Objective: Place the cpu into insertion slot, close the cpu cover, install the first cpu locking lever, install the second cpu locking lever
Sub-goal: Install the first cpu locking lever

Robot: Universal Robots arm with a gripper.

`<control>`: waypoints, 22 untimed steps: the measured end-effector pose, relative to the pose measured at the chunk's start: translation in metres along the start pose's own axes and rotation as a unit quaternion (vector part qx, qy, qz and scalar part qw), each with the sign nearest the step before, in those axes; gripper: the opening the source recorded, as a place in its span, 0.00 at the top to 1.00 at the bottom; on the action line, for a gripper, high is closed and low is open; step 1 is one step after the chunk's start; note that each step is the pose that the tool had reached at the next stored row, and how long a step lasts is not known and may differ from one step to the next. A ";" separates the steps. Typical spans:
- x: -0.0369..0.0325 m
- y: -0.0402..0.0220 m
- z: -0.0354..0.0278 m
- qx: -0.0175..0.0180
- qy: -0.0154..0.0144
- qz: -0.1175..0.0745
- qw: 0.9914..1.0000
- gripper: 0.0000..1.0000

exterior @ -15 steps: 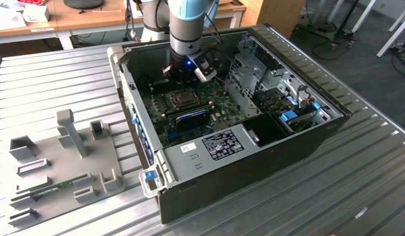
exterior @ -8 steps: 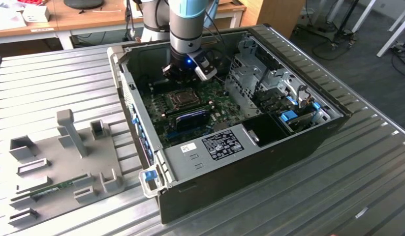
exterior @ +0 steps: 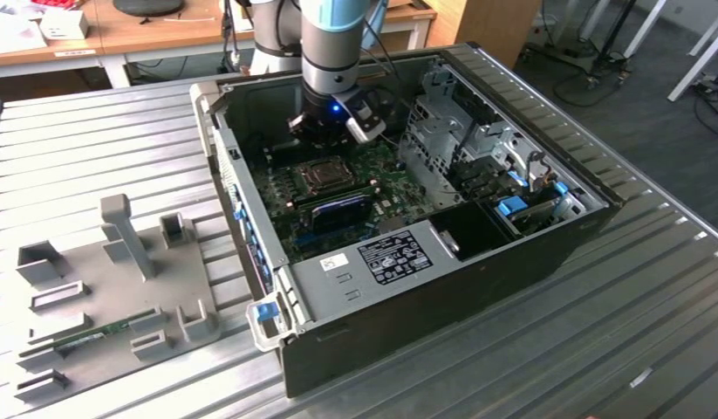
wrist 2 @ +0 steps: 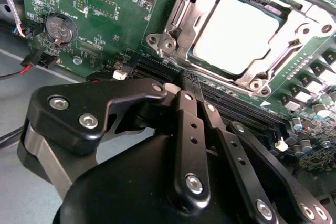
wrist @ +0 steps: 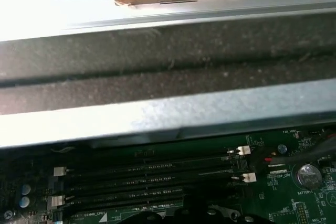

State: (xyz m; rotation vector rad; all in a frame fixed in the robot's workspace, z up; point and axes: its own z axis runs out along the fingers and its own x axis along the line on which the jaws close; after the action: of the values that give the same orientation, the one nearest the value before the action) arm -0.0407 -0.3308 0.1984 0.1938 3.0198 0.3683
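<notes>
The open computer case (exterior: pixel 452 236) lies on the slatted table (exterior: pixel 91 140), with a fixture plate (exterior: pixel 114 297) on the table to the exterior view's left. Inside the case the motherboard (exterior: pixel 335 196) lies flat; the cpu (wrist 2: pixel 239 32) sits in the insertion slot (wrist 2: pixel 197 69), framed by the cpu cover (wrist 2: pixel 181 9), memory slots (wrist: pixel 147 177) beside it

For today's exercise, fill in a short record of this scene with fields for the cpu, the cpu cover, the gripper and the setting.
cpu: cpu sits in the insertion slot, pale top showing
cpu cover: cpu cover lies down around the chip
gripper: gripper shut, empty, above the memory slots beside the socket
setting: open computer case lying on a ribbed metal table
</notes>
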 end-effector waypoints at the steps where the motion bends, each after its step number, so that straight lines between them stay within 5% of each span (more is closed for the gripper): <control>1: -0.0002 -0.0002 0.0000 0.000 0.000 0.000 1.000 0.90; 22: -0.0069 -0.0018 0.0035 0.000 0.000 0.000 1.000 0.90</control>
State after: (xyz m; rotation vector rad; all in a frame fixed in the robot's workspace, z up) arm -0.0337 -0.3326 0.1951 0.1939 3.0198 0.3686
